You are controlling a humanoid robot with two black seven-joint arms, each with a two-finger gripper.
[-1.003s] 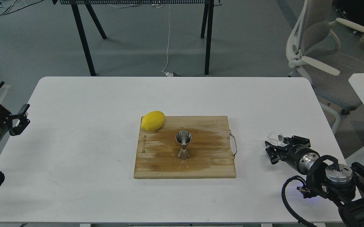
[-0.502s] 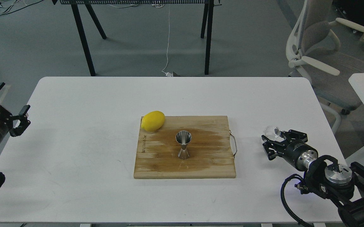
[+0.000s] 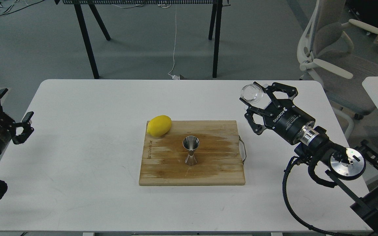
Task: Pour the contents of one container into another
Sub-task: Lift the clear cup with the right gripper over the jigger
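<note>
The small clear glass cup [image 3: 251, 93] is up in the air over the table's right side, with my right gripper [image 3: 253, 99] shut on it; the cup looks tilted toward the camera, its round mouth showing. Whether it holds anything I cannot see. The shiny steel hourglass jigger [image 3: 190, 150] stands upright in the middle of the wooden cutting board [image 3: 215, 167], well to the left of and below the cup. At the table's far left edge my left gripper [image 3: 14, 107] hangs open and holds nothing.
A yellow lemon [image 3: 159, 125] lies on the board's back left corner. The board has a metal handle [image 3: 243, 150] on its right side and rests on a white table [image 3: 84, 157]. A grey office chair [image 3: 336, 62] stands beyond the table's right end.
My right gripper has lifted the glass cup off the table at the right and carried it up and to the left, toward the board. The left gripper has drifted only slightly.
</note>
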